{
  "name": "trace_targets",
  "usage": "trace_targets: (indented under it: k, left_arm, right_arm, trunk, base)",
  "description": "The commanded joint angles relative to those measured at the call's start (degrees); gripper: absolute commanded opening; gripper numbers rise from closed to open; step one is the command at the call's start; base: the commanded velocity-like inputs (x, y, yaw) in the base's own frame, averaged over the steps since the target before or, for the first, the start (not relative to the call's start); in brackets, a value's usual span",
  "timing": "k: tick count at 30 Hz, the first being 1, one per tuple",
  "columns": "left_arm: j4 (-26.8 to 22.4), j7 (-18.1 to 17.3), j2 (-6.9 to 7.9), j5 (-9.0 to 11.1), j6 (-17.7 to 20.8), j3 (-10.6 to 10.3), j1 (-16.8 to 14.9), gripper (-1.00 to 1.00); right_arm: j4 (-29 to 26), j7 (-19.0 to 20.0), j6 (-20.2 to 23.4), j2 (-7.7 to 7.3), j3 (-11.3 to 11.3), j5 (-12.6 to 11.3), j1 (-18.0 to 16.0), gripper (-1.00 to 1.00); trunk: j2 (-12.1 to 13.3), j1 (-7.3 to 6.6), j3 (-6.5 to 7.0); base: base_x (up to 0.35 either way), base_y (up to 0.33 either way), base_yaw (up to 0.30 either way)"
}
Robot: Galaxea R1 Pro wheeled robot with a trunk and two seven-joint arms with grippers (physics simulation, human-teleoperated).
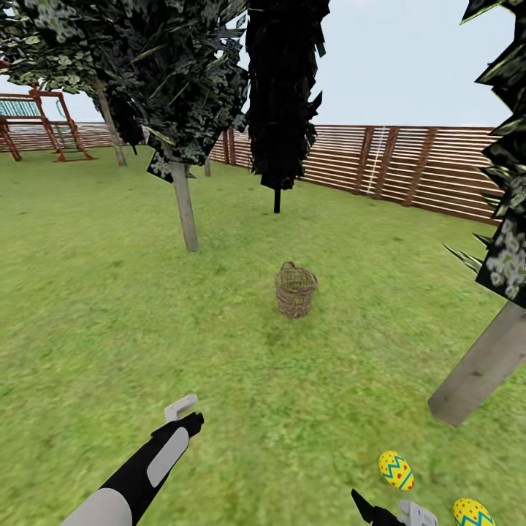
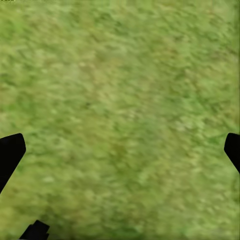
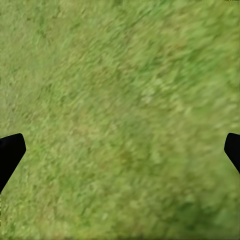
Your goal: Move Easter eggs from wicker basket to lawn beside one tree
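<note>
Overhead, two Easter eggs [image 1: 396,470] beside the tree [image 1: 482,365]; wrist views, bare lawn [image 2: 120,100].

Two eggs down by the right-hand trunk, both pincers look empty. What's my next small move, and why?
Probably roll forward toward the wicker basket, lining up the left pincer with it. Two Easter eggs lie on the lawn near the pale trunk; the third isn't visible, and the basket's inside can't be seen from here. Both wrist views show spread fingers over bare grass.
</note>
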Motion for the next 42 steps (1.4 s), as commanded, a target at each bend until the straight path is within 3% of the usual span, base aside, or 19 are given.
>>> trace_targets:
  k: [1,26,35,42]
  left_arm:
    - [-0.13,0.48,0.09,0.32,0.17,-0.39,-0.04,1.0]
    - [-0.23,0.31,0.1,0.62,0.07,-0.31,-0.04,1.0]
    - [-0.16,-3.41,0.29,0.06,-0.82,-0.37,-0.02,1.0]
    - [-0.15,-4.14,0.37,0.04,-0.88,-0.39,-0.02,1.0]
  right_arm:
    - [-0.1,0.19,0.56,0.06,-0.16,-0.56,-0.01,1.0]
    - [1.12,0.18,0.47,0.03,-0.13,-0.56,-0.01,1.0]
    - [1.36,0.11,0.48,0.0,-0.14,-0.57,-0.01,1.0]
    - [1.4,0.12,0.48,-0.03,-0.16,-0.56,-0.01,1.0]
  trunk:
    - [-0.08,0.03,0.0]
    - [-0.08,0.03,2.19]
    - [-0.08,0.03,2.31]
    - [-0.08,0.03,2.31]
  base:
    - [0.0,0.0,0.0]
    - [0.0,0.007,0.0]
    - [0.145,0.139,0.0]
    - [0.27,0.203,0.0]
